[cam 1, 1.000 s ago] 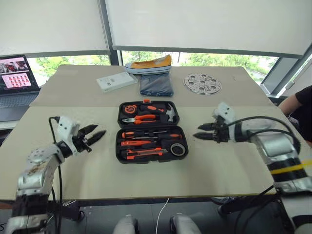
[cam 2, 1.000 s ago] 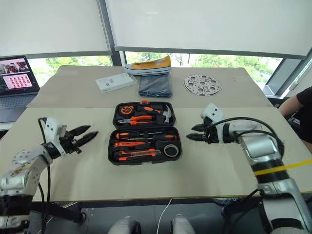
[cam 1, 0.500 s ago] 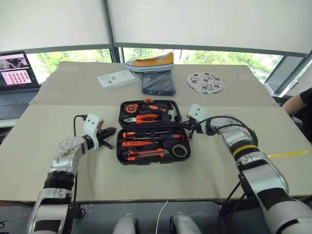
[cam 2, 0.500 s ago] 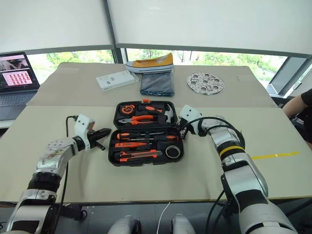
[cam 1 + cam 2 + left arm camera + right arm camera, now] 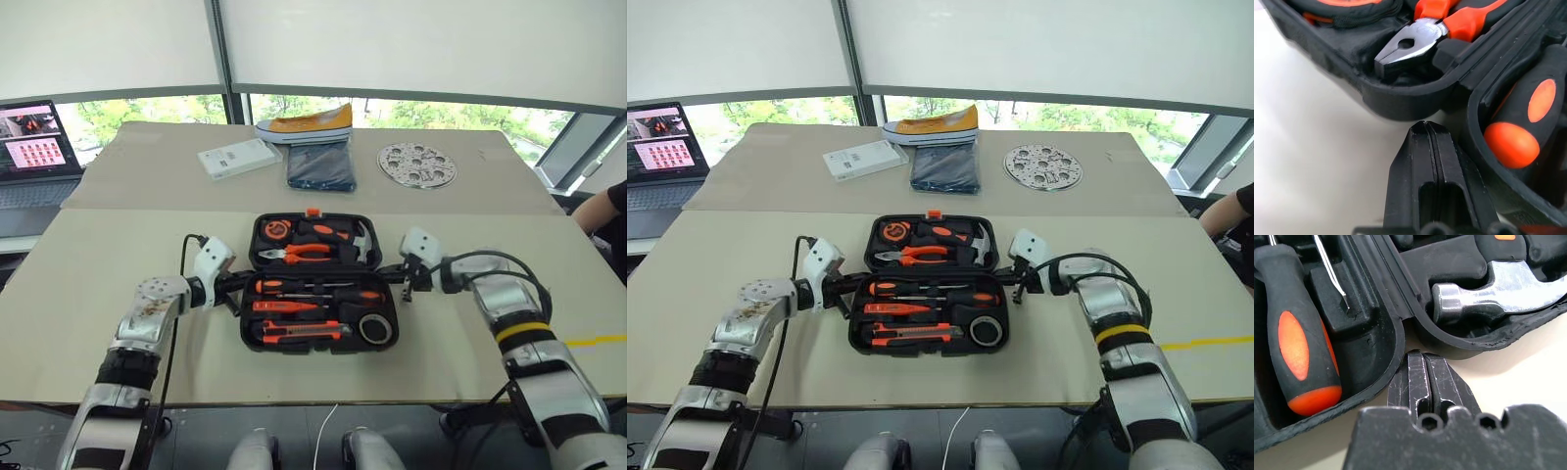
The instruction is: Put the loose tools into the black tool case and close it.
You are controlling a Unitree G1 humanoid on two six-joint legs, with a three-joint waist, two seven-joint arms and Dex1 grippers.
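The black tool case point(image 5: 247, 328) lies open and flat in the middle of the table. In its near half lie two screwdrivers point(image 5: 315, 287), an orange tester pen point(image 5: 284, 305), a utility knife point(image 5: 299, 332) and a tape roll point(image 5: 372, 328). The far half holds pliers point(image 5: 1410, 46), a hammer point(image 5: 1498, 291) and a tape measure point(image 5: 272, 229). My left gripper point(image 5: 1425, 126) is shut and empty, its tip in the notch between the halves on the case's left side. My right gripper point(image 5: 1420, 355), also shut and empty, sits in the same notch on the right side. Whether either tip touches the rim I cannot tell.
Behind the case are a folded blue cloth point(image 5: 321, 166), a yellow shoe point(image 5: 306, 122), a white box point(image 5: 238, 157) and a round perforated disc point(image 5: 417, 164). A laptop point(image 5: 34, 147) stands at far left. A person's arm point(image 5: 609, 211) shows at the right edge.
Both grippers have shut and moved inward from the table's sides to the case's hinge notches. The camera has also shifted.
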